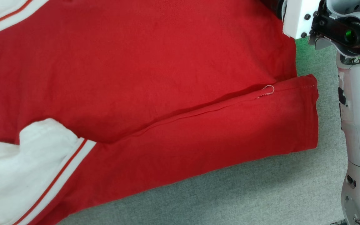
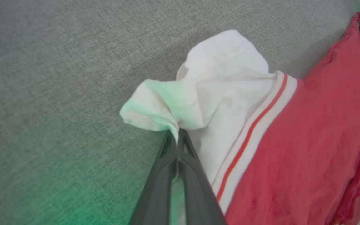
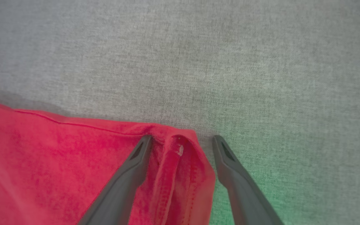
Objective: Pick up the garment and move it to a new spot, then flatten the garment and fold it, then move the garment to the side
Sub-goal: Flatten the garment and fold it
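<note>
The red jersey sports shirt with short white sleeves and red-white striped trim is lying spread on the grey woven worktop. One long side is lying folded over its body. One white sleeve is bunching up, pinched in the left hand.

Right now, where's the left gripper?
In the left wrist view, the left gripper is shut on the white sleeve of the garment, over the grey cloth surface, just left of the striped trim.
</note>
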Tool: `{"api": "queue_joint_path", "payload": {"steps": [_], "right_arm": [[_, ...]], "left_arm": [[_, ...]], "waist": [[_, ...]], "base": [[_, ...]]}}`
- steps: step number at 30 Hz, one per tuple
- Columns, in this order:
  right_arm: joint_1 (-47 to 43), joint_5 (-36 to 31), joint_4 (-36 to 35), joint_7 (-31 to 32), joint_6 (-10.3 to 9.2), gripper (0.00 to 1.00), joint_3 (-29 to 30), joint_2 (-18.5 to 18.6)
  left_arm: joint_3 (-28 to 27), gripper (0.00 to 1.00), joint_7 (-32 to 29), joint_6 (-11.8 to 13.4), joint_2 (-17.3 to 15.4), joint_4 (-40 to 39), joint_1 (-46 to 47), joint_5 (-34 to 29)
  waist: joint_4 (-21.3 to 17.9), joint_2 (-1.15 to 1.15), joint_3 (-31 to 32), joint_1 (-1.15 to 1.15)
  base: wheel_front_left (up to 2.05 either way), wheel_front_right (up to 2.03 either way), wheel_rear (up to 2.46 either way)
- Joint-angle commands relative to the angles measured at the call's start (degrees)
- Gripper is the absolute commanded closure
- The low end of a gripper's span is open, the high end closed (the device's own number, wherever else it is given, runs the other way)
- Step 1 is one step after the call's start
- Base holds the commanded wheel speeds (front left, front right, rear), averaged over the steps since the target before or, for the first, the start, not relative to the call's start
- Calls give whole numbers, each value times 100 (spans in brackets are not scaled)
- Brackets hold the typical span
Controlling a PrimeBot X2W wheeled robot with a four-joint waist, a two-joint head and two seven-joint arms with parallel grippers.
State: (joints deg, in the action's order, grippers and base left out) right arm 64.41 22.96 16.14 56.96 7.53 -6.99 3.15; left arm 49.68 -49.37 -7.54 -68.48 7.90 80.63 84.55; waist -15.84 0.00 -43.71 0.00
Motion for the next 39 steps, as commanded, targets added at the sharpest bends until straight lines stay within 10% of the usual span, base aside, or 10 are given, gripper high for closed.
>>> {"api": "queue_joint_path", "payload": {"steps": [1, 2, 3, 22, 39], "right_arm": [[-166, 2, 128, 157, -9, 51, -73, -48], [-173, -14, 114, 183, -9, 65, -78, -48], [-172, -62, 87, 203, -9, 100, -108, -50], [-719, -441, -751, 80, -9, 100, -55, -28], [-4090, -509, -3610, 1415, -9, 100, 840, 125]], "left_arm": [[176, 100, -53, 12, 45, 8, -125, -6], [180, 100, -28, 12, 56, 18, -99, 18], [180, 100, -2, 12, 82, 26, -79, 48], [-320, 100, 1202, 11, 597, -584, -611, 989], [-411, 100, 3062, 10, -651, -2940, -3764, 673]], "waist": [[4, 0, 3, 0], [5, 0, 0, 0], [7, 0, -2, 0], [787, 0, 1215, 0], [1363, 0, 2063, 0]], "base": [[0, 0, 0], [0, 0, 0], [0, 0, 0], [0, 0, 0], [0, 0, 0]]}}
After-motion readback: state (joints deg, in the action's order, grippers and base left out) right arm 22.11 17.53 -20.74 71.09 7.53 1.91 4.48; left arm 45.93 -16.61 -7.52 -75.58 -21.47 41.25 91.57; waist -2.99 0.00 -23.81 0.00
